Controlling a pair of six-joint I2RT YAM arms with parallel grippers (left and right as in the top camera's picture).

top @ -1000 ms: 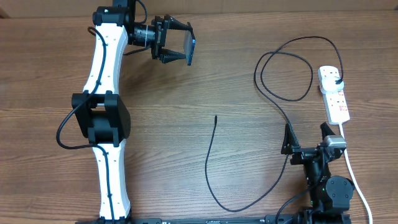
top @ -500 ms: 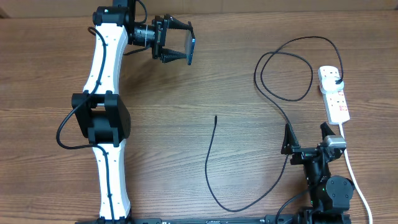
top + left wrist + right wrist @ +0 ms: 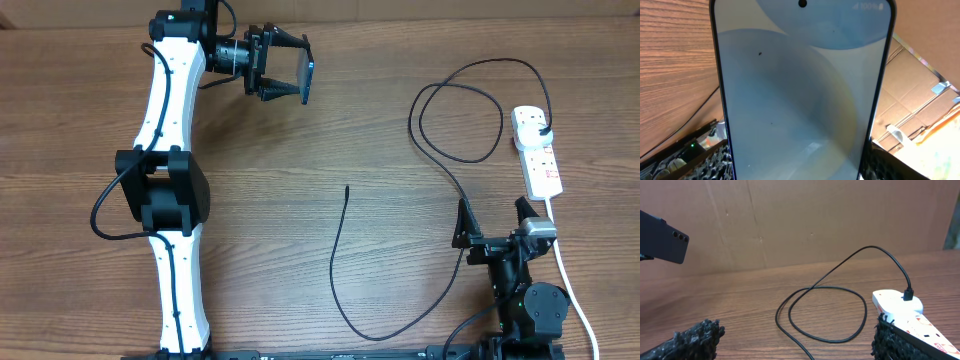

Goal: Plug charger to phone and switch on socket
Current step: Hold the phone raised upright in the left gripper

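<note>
Phone point(image 3: 310, 83) in the left claw point(image 3: 304, 72), arm point(image 3: 165, 90) outstretched, wrist turned sideways.

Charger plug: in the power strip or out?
In. The charger plug sits in the end outlet of the power strip; its cable runs up and away from it.

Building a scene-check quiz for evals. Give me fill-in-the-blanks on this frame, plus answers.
1. The phone is gripped by the pincer of the ___ arm.
2. The charger is plugged into the white ___.
3. The right pincer stands ___, with nothing between its fingers.
4. The charger's loose tip lies on the ___.
Missing: left; socket; open; table.
</note>
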